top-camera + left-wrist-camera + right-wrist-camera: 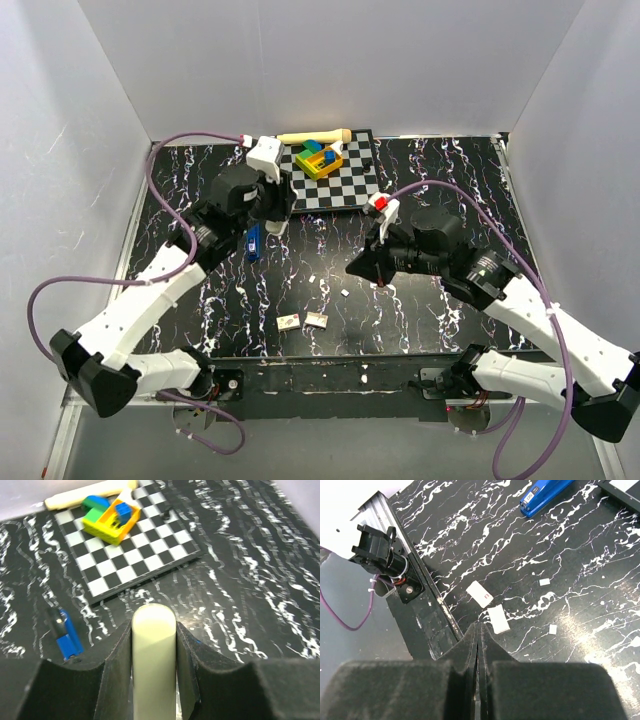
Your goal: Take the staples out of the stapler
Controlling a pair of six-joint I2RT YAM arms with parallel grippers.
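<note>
Blue stapler (253, 242) lies on marbled worktop (430, 300), left fingers (117, 660) nearby clamped on a pale cylinder (154, 645), right fingers (463, 652) pressed together empty, above two small pale strips (498, 619)

**Robot body.** The left arm (140, 300) and the right arm (570, 340) are showing white moulded link shells alternating with black joint housings. A purple cable (149, 170) is trailing from the left arm, and a second purple cable (440, 184) is trailing from the right. Each wrist is carrying a white camera block (262, 155) bearing a small red patch (381, 201). The left hand (154, 626) and the right hand (478, 630) are presenting matte black, wedge-shaped fingers (530, 680). A black motor housing (382, 555) at one base is displaying a silver screw head (409, 587) and a white cable tie (372, 585).
</note>
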